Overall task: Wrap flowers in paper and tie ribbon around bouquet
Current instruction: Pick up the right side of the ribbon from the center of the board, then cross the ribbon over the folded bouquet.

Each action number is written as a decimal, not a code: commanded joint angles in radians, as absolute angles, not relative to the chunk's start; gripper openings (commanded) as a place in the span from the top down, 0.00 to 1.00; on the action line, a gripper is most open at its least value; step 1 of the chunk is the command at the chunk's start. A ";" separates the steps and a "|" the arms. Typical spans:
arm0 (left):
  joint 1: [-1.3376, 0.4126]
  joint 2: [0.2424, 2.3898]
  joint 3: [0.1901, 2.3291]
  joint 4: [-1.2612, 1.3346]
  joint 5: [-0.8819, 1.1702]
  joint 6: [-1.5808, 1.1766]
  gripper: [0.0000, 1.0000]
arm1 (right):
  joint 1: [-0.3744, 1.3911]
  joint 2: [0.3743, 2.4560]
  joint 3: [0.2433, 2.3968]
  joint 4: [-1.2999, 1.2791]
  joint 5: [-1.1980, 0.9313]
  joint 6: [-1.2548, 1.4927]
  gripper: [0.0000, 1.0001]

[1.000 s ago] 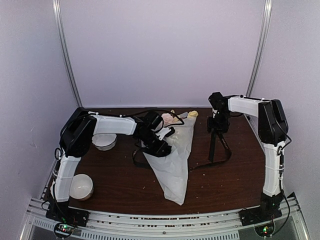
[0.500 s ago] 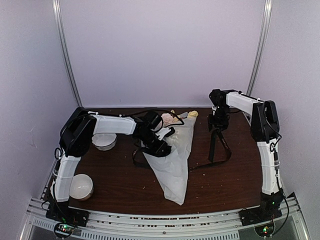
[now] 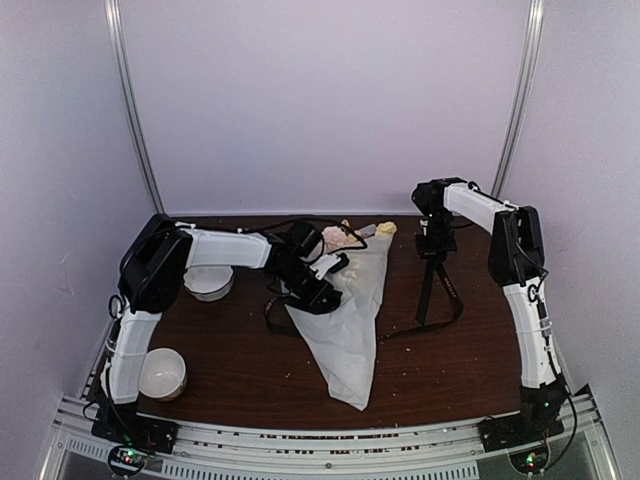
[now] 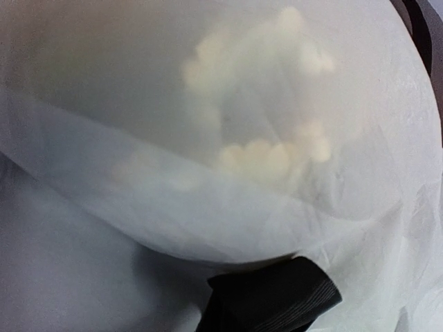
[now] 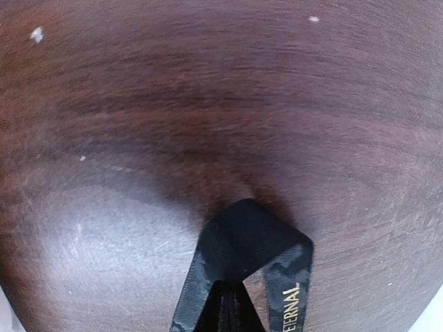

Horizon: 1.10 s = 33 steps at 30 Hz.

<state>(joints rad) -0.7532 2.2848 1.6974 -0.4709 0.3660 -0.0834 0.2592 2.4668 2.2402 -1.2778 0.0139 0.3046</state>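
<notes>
3 cams: 1 fixed overview, 2 wrist close-ups.
Top ext cam sits high behind the arm bases, facing down/fwd over the whole surface (image 3: 240,370), far off. Left wrist cam is v. close on the paper (image 4: 208,173) ahead of the left gripper (image 3: 318,292). Right wrist cam faces the surface close up, ribbon (image 5: 242,270) just ahead of the right gripper (image 3: 433,248). Top view shares paper, ribbon and surface w/ them.

We find the white paper cone (image 3: 345,330) lying in the middle of the dark wooden counter (image 3: 230,385), tip toward the near edge and wide end toward the back, where the pink and yellow blooms (image 3: 340,237) stick out. The left arm's jaws rest on the cone's left side. Further left sit a round white bowl (image 3: 208,284) and, nearer the front edge, a second round white bowl (image 3: 160,372). Right of the cone, the narrow black ribbon (image 3: 440,295) hangs in two strands from the right arm's jaws down to the counter.
</notes>
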 commanded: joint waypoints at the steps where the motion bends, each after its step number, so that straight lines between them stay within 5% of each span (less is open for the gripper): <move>1: -0.734 2.257 1.685 -0.458 0.374 -0.070 1.00 | 0.282 2.435 2.209 -1.271 0.040 0.296 1.00; 11: -0.731 2.242 1.687 -0.453 0.365 -0.058 1.00 | 0.305 1.906 1.769 -0.902 -0.255 0.185 1.00; 17: -0.716 2.242 1.675 -0.421 0.405 -0.083 1.00 | 0.556 1.576 1.662 -0.796 -0.524 0.098 1.00; 22: -0.698 2.214 1.628 -0.355 0.453 -0.112 1.00 | 0.783 1.556 1.739 -0.592 -0.747 0.115 1.00; 33: -0.678 2.154 1.546 -0.215 0.520 -0.166 1.00 | 0.796 1.658 1.471 -0.206 -0.791 0.347 1.00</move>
<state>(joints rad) -0.6861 2.2032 1.5555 -0.3019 0.4808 -0.1459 0.7979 1.6032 1.5288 -0.3317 -0.7799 0.2733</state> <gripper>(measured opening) 0.010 0.007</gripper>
